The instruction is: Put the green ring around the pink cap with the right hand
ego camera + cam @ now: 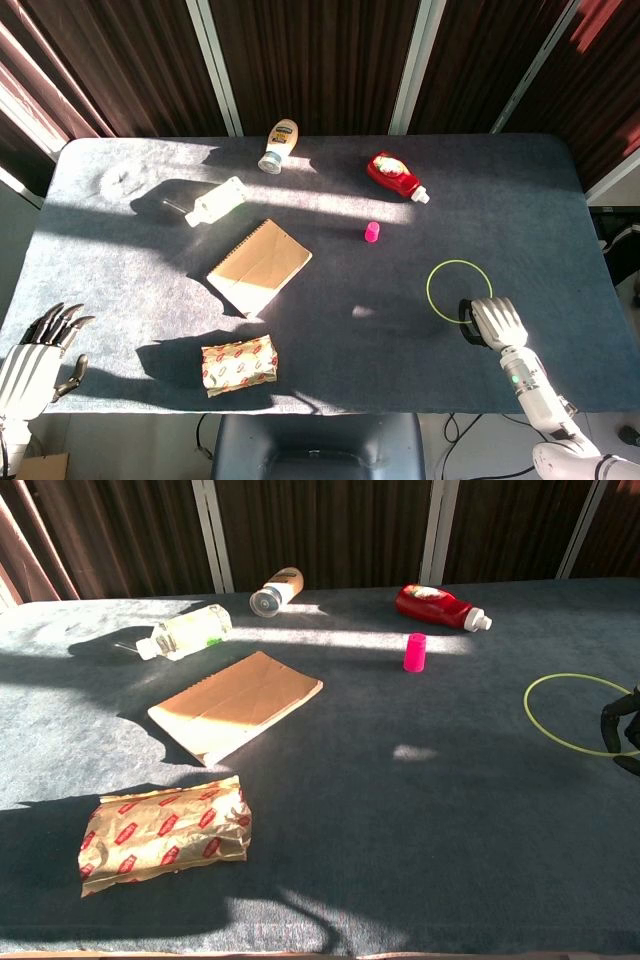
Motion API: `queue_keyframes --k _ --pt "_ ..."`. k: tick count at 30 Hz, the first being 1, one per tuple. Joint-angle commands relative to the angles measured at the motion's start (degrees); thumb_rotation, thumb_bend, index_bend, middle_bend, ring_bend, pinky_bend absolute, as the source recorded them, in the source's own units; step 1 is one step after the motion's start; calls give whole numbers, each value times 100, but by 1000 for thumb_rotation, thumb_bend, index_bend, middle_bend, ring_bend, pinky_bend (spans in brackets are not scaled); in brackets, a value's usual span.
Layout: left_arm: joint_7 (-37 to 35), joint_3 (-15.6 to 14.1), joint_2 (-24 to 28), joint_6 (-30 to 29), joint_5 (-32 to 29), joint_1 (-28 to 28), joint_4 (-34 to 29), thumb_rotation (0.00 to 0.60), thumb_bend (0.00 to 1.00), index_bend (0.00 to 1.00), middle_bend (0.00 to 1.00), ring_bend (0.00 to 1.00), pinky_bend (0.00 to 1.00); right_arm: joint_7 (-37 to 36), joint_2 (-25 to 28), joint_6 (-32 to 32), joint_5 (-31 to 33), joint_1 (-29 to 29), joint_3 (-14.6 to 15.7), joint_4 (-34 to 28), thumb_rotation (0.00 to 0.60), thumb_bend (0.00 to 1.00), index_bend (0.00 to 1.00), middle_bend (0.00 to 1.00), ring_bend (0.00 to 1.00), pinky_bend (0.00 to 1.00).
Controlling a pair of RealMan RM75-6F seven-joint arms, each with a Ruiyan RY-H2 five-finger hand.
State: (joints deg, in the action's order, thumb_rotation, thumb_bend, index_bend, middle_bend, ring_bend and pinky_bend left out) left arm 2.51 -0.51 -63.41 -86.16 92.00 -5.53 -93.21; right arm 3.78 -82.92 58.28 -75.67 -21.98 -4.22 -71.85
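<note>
The thin green ring [429, 288] is at the right side of the table, and in the chest view the green ring [527, 708] looks lifted slightly off the cloth. My right hand [495, 322] pinches its near edge; only the dark fingers of the right hand [625, 730] show at the chest view's right border. The pink cap [371, 232] stands upright up and to the left of the ring, well apart from it; the chest view shows the pink cap [414, 651] too. My left hand [35, 355] hangs off the table's front left corner, fingers apart, holding nothing.
A red ketchup bottle [396, 175] lies behind the cap. A mayonnaise bottle [279, 145] and a clear bottle [216, 201] lie at the back left. A brown notebook [259, 265] lies mid-table, with a wrapped snack pack [239, 364] near the front edge.
</note>
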Motion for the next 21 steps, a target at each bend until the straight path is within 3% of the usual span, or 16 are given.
queue_keyframes --k 1,11,21 --pt "17 -1 -3 18 -7 -7 -4 600 493 211 114 39 188 -66 120 34 7 -61 -111 -191 600 614 812 931 1000 1000" --pt "67 -2 -8 39 -20 -12 -24 600 493 211 114 39 187 169 211 -317 364 -694 -719 -645 600 614 814 931 1000 1000" --pt "53 -51 7 47 55 -13 -18 600 495 213 114 39 188 675 -713 -962 1054 -1757 -1267 194 600 615 824 931 1000 1000"
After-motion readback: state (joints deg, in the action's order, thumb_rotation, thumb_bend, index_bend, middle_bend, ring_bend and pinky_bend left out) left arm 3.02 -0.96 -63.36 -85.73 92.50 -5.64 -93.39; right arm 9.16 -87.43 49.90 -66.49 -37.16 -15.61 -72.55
